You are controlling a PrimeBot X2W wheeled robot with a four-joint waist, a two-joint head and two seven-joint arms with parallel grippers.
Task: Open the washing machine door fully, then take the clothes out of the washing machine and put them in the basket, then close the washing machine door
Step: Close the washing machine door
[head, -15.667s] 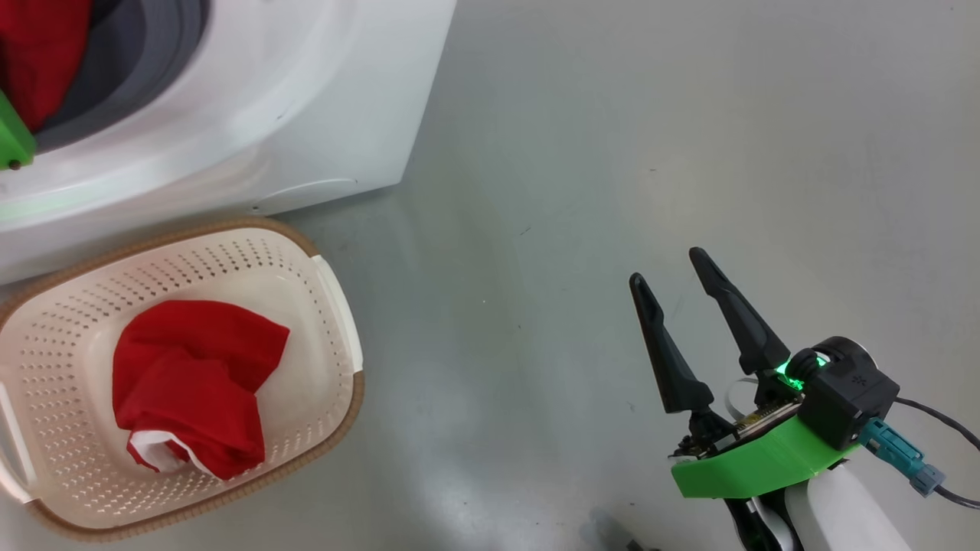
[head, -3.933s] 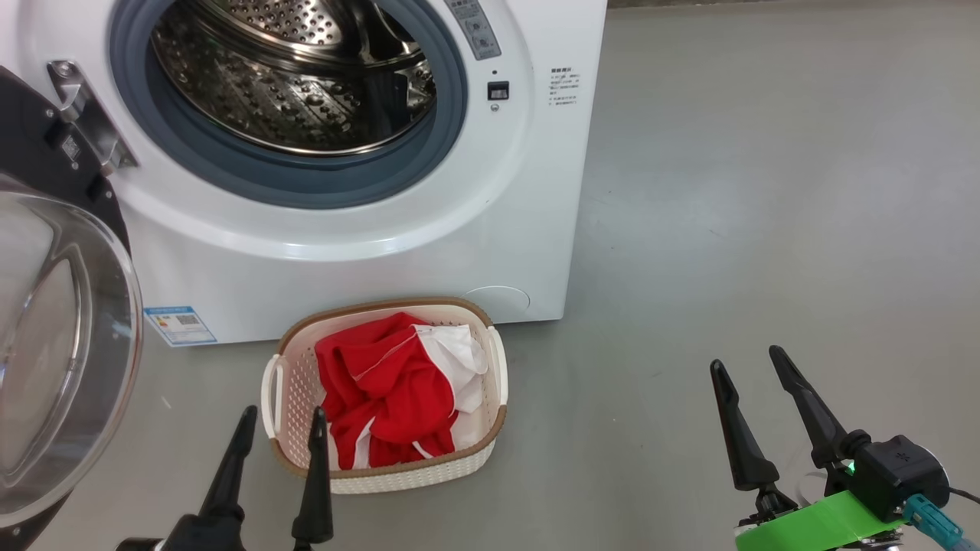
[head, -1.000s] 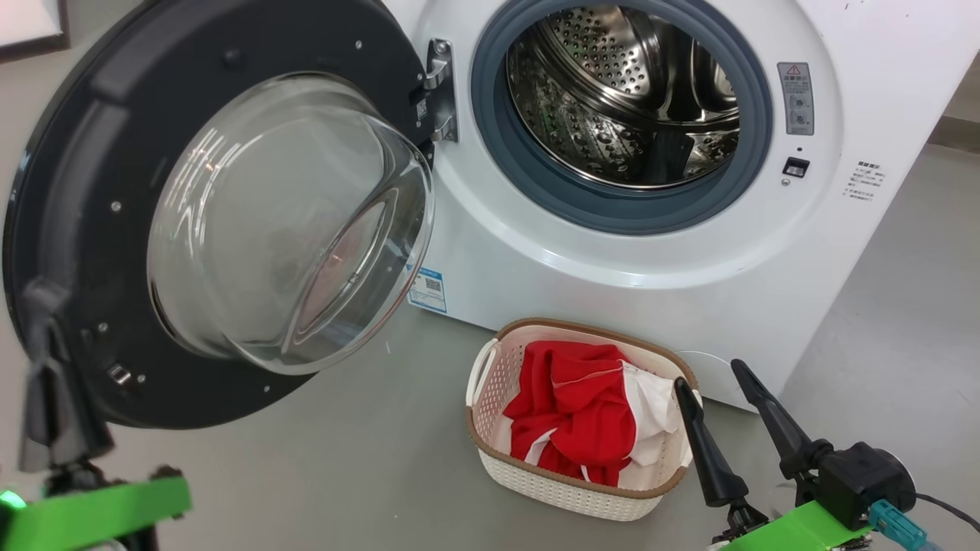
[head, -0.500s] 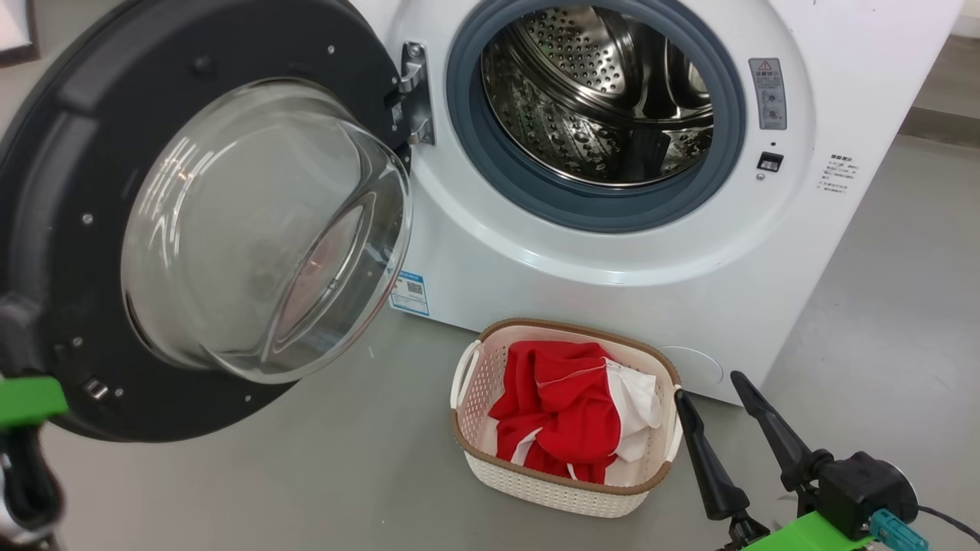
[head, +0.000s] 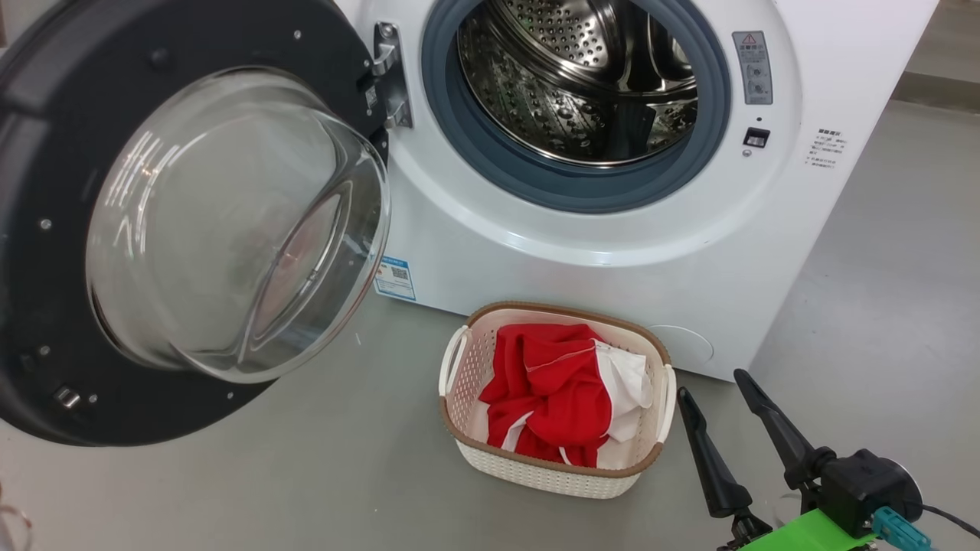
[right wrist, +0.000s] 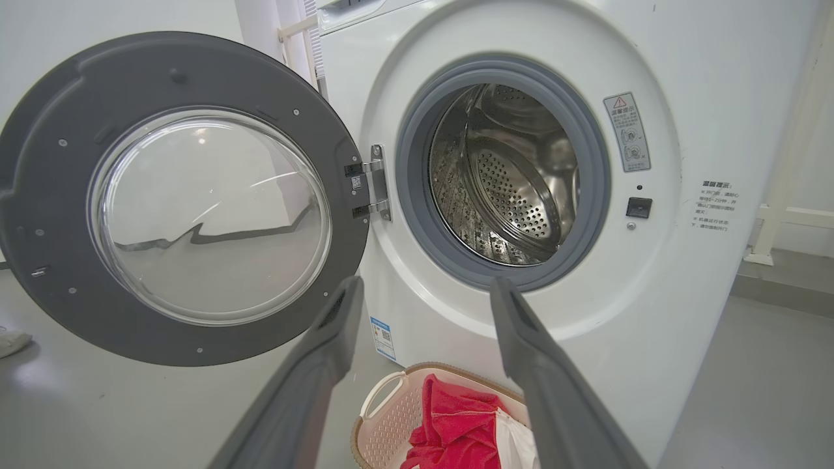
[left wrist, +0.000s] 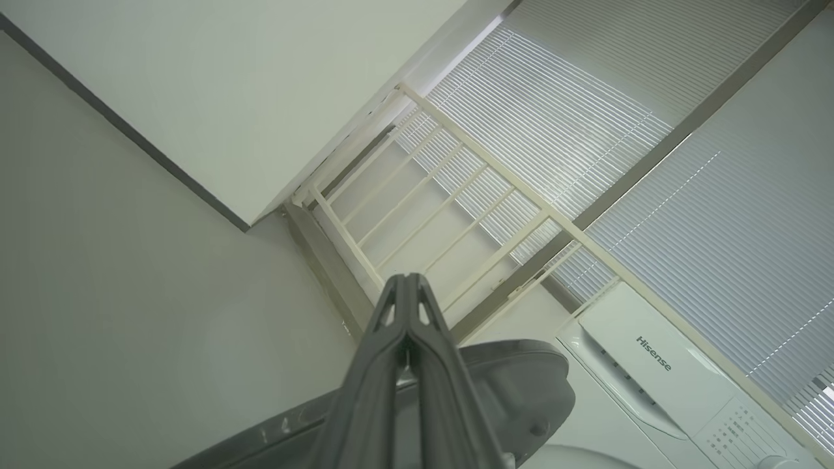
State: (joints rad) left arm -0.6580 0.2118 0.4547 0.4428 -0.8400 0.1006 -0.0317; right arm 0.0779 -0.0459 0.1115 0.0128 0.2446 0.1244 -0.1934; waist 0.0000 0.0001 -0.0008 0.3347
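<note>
- The washing machine door stands swung wide at the left of the washing machine. It hangs on its hinge with the glass bowl bulging outward. The right gripper is low at the right of the head view, well apart from the door.
- In the left wrist view the left gripper points up toward a wall and window blinds. The door's dark rim lies just beneath its fingers; whether they touch it, I cannot tell.
- The clothes lie heaped in the basket, red folds with a white panel on the right side. The basket stands on the floor just in front of the machine, below its mouth. The right gripper's fingertips are just beside the basket's right handle, apart from it.
- Inside the grey gasket the drum shows its perforated steel wall.
- Open floor spreads to the right of the machine and between the door's lower rim and the basket. A blue label sticker sits on the machine's front near the door's glass.
- The left jaws are clenched, fingers pressed flat together with nothing between them.
- The right jaws are released, spread wide and grasping nothing. In the right wrist view they frame the machine's mouth, with the basket low between them.
</note>
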